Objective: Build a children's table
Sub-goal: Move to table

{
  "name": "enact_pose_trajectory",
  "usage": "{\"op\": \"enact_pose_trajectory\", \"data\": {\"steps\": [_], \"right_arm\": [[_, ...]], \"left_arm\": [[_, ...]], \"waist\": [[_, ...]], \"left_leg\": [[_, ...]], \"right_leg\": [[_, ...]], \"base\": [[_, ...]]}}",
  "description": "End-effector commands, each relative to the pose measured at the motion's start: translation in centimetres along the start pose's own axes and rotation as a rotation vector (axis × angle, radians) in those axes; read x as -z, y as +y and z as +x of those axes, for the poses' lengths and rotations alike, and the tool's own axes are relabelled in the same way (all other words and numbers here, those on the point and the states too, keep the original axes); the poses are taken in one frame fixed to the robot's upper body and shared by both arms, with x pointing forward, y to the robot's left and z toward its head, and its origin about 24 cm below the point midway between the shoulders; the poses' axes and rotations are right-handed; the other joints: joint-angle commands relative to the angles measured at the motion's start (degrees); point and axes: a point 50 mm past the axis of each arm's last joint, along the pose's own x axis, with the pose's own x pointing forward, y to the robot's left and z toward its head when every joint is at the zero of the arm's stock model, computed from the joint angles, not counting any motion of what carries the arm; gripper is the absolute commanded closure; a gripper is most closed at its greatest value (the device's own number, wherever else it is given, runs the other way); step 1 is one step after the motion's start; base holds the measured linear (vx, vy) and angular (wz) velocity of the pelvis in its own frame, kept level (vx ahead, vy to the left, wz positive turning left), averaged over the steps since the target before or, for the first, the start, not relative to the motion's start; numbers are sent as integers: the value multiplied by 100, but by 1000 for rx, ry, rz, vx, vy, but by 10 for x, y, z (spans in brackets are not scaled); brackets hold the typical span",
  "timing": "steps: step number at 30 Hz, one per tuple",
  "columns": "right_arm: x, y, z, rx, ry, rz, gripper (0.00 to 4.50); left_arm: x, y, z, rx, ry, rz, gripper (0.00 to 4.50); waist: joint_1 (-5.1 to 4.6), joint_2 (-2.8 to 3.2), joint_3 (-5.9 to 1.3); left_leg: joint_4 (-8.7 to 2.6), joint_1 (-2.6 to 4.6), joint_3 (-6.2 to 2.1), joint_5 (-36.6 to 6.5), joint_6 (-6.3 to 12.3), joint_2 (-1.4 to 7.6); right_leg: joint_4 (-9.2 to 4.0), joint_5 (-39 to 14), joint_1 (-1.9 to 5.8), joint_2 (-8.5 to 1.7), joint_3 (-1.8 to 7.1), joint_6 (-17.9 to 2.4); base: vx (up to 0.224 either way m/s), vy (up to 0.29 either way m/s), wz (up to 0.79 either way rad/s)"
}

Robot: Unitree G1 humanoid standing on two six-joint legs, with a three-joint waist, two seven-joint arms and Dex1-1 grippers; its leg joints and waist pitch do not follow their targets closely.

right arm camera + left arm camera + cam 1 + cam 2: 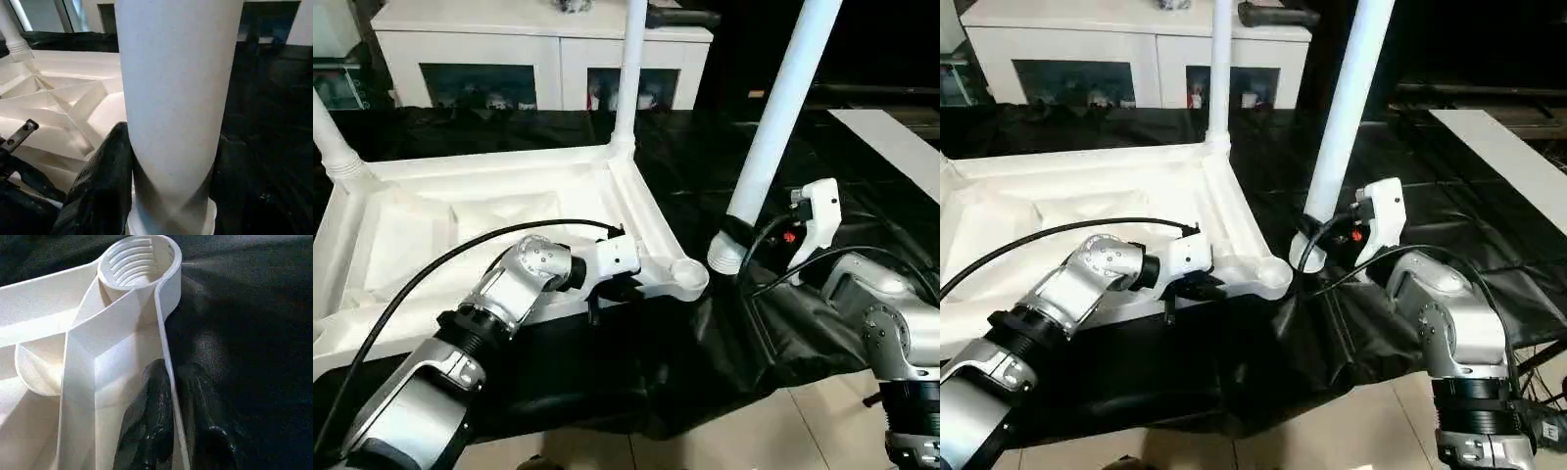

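1. The tabletop (489, 225) lies upside down on black sheeting (705, 343), ribbed underside up, in front of a white cabinet (548, 49).
2. The left gripper (168, 396) pinches the tabletop's thin rim wall – one finger (146, 421) inside, the other outside – just short of the empty corner socket (688, 275).
3. The right gripper (736, 235) clasps a loose leg (781, 117) near its wide lower end; that end hangs just beside the empty socket, apparently not in it.
4. Two legs already stand in the far corners – one (630, 69) behind the empty socket, another (333, 142) at the tabletop's far left corner.
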Motion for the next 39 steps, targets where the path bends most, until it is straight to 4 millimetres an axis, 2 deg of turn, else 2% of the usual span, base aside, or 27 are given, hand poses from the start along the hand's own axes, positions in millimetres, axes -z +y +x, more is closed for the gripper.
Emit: {"op": "enact_pose_trajectory", "data": {"steps": [1, 2, 3, 7, 10, 15, 16, 19, 20, 21, 23, 24, 25, 26, 27, 28, 29, 30, 31, 32, 33, 34, 35, 36, 37, 38, 39], "right_arm": [[-9, 1, -2, 10, -50, -18, 264], [-9, 1, -2, 10, -50, -18, 264], [-10, 4, -3, 5, -64, -7, 264], [-11, 10, -6, -9, -80, 15, 264], [-11, 12, -8, -13, -94, 35, 264], [-11, 15, -9, 0, -106, 44, 264], [-11, 19, -13, 26, -124, 56, 264], [-7, 22, -20, 152, -92, -6, 264], [-5, 22, -22, 186, -80, -13, 264], [-5, 21, -24, 242, -90, -29, 264], [-5, 24, -26, 298, -79, -186, 264], [-1, 26, -26, 320, -75, -180, 264], [-1, 26, -25, 320, -75, -179, 264], [1, 27, -24, 323, -79, -159, 264], [2, 28, -22, 331, -76, -170, 264], [3, 30, -19, 331, -66, -196, 264], [3, 30, -19, 331, -66, -196, 264], [3, 30, -18, 350, -62, -216, 264], [2, 29, -17, 365, -62, -231, 264], [2, 29, -17, 365, -62, -231, 264], [0, 25, -18, 427, -75, -291, 264], [1, 23, -19, 440, -90, -295, 264], [2, 21, -21, 469, -104, -287, 264], [3, 19, -23, 487, -105, -278, 264], [5, 20, -24, 476, -104, -258, 264], [6, 20, -24, 471, -102, -250, 264], [10, 20, -25, 469, -71, -229, 264]], "left_arm": [[-3, 1, -3, -33, -52, -37, 387], [-3, 1, -3, -33, -52, -37, 375], [-14, -1, -11, -41, -170, -84, 367], [-25, -4, -25, -50, -278, -102, 333], [-32, -4, -38, -91, -342, -97, 311], [-40, 16, -59, -420, -503, -171, 286], [-38, 21, -69, -609, -600, -285, 286], [-31, 11, -75, -777, -649, -414, 286], [-28, 7, -77, -825, -655, -445, 286], [-26, 1, -78, -859, -654, -476, 286], [-21, -6, -78, -945, -620, -498, 286], [-20, -7, -78, -1005, -605, -512, 286], [-20, -7, -78, -1007, -605, -511, 286], [-20, -7, -77, -1030, -599, -502, 286], [-22, -7, -76, -1048, -593, -504, 286], [-25, -8, -73, -1082, -577, -491, 286], [-26, -8, -73, -1084, -576, -490, 286], [-27, -10, -71, -1088, -551, -470, 286], [-28, -10, -69, -1083, -536, -462, 286], [-28, -10, -69, -1083, -536, -462, 286], [-27, -12, -67, -1097, -504, -478, 286], [-26, -13, -68, -1113, -495, -488, 286], [-26, -13, -68, -1121, -488, -490, 286], [-26, -13, -68, -1124, -487, -479, 286], [-26, -13, -69, -1131, -480, -473, 286], [-26, -13, -69, -1135, -477, -470, 286], [-26, -13, -68, -1133, -472, -483, 286]], "waist": [[-12, 76, -391], [-18, 66, -390], [-16, 120, -400], [-14, 117, -420], [-21, 150, -391], [-29, 163, -374], [-21, 168, -379], [-26, 141, -377], [-32, 135, -379], [-38, 148, -390], [-56, 102, -369], [-41, 65, -321], [-106, 199, -301], [-182, 281, -391], [-274, 317, -367], [-434, 438, -311], [-463, 431, -286], [-463, 412, -276], [-471, 370, -266], [-444, 282, -265], [-393, 131, -283], [-197, -55, -385], [-197, -55, -385], [-129, -129, -236], [-76, -61, -301], [-42, 12, -327], [-52, 65, -359]], "left_leg": [[-459, 146, -93, -1362, -170, 295], [-463, 140, -90, -1368, -168, 297], [-459, 149, -93, -1369, -198, 301], [-453, 137, -87, -1172, -130, 310], [-466, 133, -80, -1219, -98, 294], [-473, 127, -88, -1525, -198, 288], [-468, 145, -93, -1576, -219, 294], [-485, 89, -110, -1344, -192, 329], [-471, 101, -88, -1343, -126, 277], [-473, 100, -93, -1314, -135, 284], [-482, 75, -90, -1296, -153, 296], [-607, -216, -332, -1340, 84, 175], [-697, -190, -399, -1694, 152, 207], [-622, -14, -673, -2085, 207, 332], [-687, -33, -865, -2208, 279, 426], [-962, 52, -1440, -2751, 573, 658], [-1002, 123, -1604, -2881, 653, 672], [-1033, 134, -1742, -2937, 712, 589], [-1049, 90, -1771, -2931, 735, 502], [-1018, -75, -1712, -2856, 691, 177], [-590, -265, -1484, -2479, 526, -235], [968, -270, -578, -1599, 443, -533], [968, -270, -578, -1599, 443, -533], [1258, -467, -178, -1566, 662, -448], [1035, -333, -161, -1714, 772, -420], [817, -187, -186, -1685, 823, -361], [578, -120, -224, -1512, 936, -274]], "right_leg": [[-480, -1152, 255, -425, 282, -1097], [-475, -1144, 249, -421, 280, -1123], [-452, -1103, 258, -431, 281, -1155], [-406, -702, 268, -413, 277, -1285], [-422, -802, 246, -381, 274, -1232], [-480, -1175, 253, -377, 277, -1101], [-485, -1232, 239, -378, 275, -1067], [-470, -992, 278, -377, 276, -1042], [-502, -1125, 249, -349, 273, -953], [-490, -1127, 259, -346, 281, -922], [-527, -1308, 240, -341, 279, -756], [-442, -1293, 433, -367, 1, -695], [-482, -1574, 411, -293, -106, -611], [-478, -1240, 360, -292, -212, -787], [-390, -976, 377, -219, -269, -943], [64, -1100, 325, -9, -333, -1059], [188, -1238, 243, 49, -272, -1133], [314, -1328, 183, 74, -161, -1305], [309, -1292, 186, 57, -85, -1431], [107, -1384, 310, -10, 9, -1827], [-371, -1968, 420, -236, 16, -2493], [-1056, -3032, 483, -760, -97, -2940], [-1056, -3032, 483, -760, -97, -2940], [-832, -2456, 562, -468, 217, -2520], [-798, -1849, 605, -481, 339, -2032], [-852, -1758, 594, -449, 330, -1646], [-891, -1665, 633, -372, 269, -1115]], "base": [[0, 0, 0], [0, 0, 0], [0, 0, 0], [0, 0, 0], [0, 0, 0], [0, 0, 0], [0, 0, 0], [0, 0, 0], [0, 0, 0], [0, 0, 0], [0, 0, 0], [0, 0, 0], [-12, -15, 20], [0, -42, 49], [0, -42, 49], [8, -66, 50], [-3, -108, 53], [-3, -108, 53], [13, -168, 68], [7, -223, 69], [-11, -353, 100], [-18, -256, 64], [-29, -238, 39], [3, -225, 14], [3, -225, 14], [5, -210, 22], [-8, -94, 17]]}}
